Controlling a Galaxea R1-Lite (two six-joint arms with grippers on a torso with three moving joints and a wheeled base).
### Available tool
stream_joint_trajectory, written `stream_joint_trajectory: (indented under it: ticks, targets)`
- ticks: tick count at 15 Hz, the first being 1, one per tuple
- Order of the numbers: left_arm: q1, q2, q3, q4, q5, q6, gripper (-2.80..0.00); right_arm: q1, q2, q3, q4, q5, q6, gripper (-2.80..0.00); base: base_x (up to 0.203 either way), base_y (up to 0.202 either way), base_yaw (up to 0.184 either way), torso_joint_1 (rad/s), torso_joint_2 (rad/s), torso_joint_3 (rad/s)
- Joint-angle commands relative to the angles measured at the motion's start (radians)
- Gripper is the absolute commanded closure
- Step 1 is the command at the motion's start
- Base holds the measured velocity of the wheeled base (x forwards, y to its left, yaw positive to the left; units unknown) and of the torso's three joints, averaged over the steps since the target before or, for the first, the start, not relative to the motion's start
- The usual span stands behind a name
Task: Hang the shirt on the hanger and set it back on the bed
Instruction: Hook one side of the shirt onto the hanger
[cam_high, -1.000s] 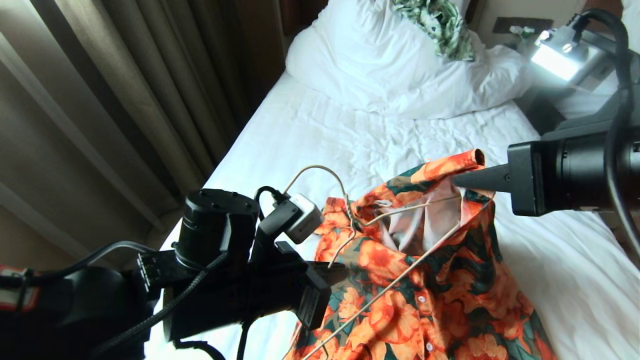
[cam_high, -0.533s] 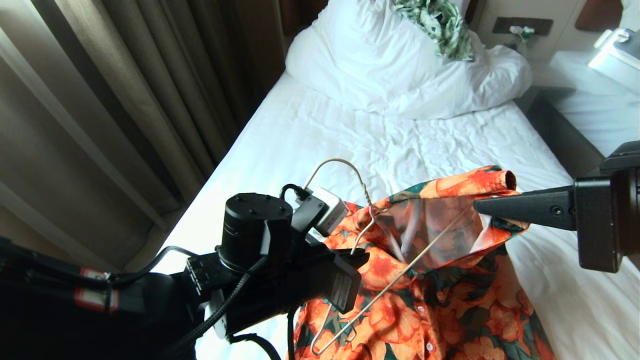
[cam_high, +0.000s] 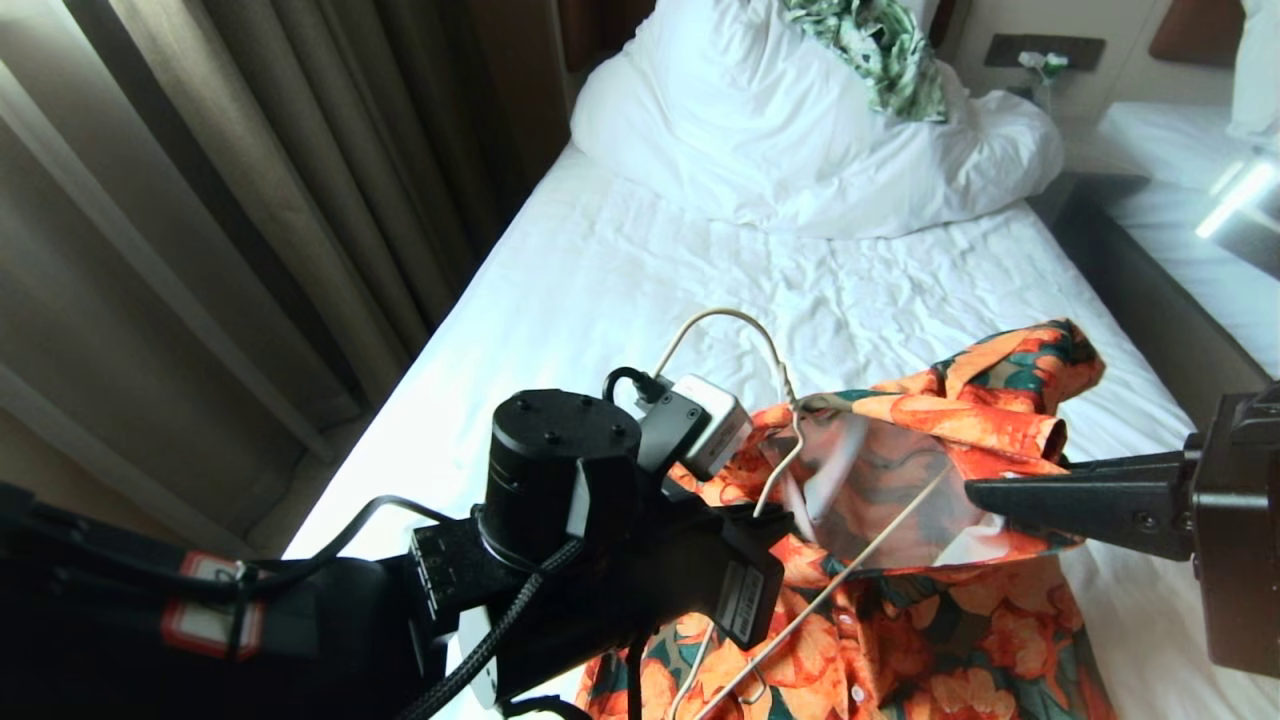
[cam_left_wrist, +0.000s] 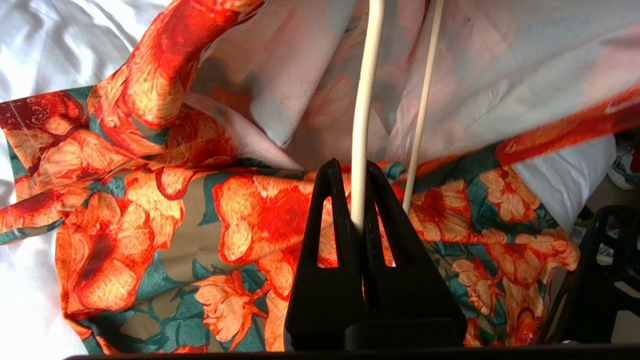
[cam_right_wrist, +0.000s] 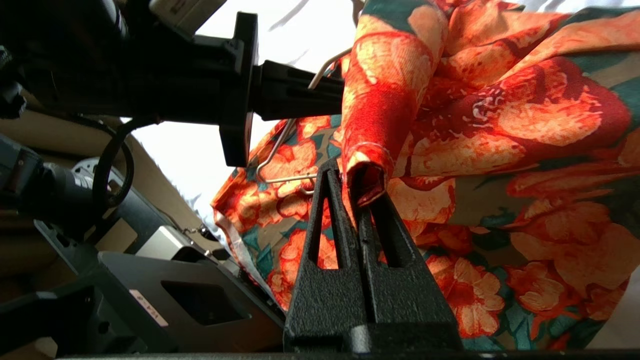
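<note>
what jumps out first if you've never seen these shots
The orange-flowered shirt grabs the eye, spread on the near part of the white bed with its collar pulled up. The left gripper is shut on the thin cream hanger, while the right gripper pinches the shirt's edge on the right side. A green leaf-print garment lies on the bunched duvet at the far end.

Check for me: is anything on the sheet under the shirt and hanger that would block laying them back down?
Nothing visible does. The left tool grips the hanger and the right tool pinches the shirt above the bed. The sheet beneath shows only shirt fabric. The duvet and a green leaf-print garment lie farther toward the headboard.
</note>
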Motion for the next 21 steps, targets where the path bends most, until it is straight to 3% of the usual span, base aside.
stream_joint_trajectory:
  ticks: [1,8,9,10,17,21]
  targets:
    - [-0.009,0.003,-0.015,-0.004,0.002,-0.006,0.0,0.021,-0.002,0.014,0.003,-0.003,0.001,0.0,0.0,0.0,0.0,0.0,0.0,0.0]
    - [-0.048,-0.004,-0.034,-0.007,0.004,-0.011,0.0,0.024,-0.004,0.028,0.008,-0.005,-0.011,0.0,0.0,0.0,0.0,0.0,0.0,0.0]
    - [-0.055,-0.004,-0.039,-0.016,0.004,-0.011,0.0,0.024,-0.002,0.027,0.008,-0.005,-0.013,-0.18,0.0,0.0,0.0,0.0,0.0,0.0]
    - [-0.061,-0.004,-0.042,-0.024,0.004,-0.011,0.0,0.024,-0.001,0.031,0.008,-0.005,-0.014,-2.8,0.0,0.0,0.0,0.0,0.0,0.0]
    - [-0.067,0.015,-0.039,-0.143,0.002,-0.013,0.0,0.024,-0.018,0.004,0.064,-0.006,-0.026,-2.8,0.0,0.0,0.0,0.0,0.0,0.0]
    - [-0.067,0.064,0.001,-0.314,0.009,-0.026,0.0,0.022,-0.03,-0.016,0.117,-0.005,-0.025,-2.8,0.0,0.0,0.0,0.0,0.0,0.0]
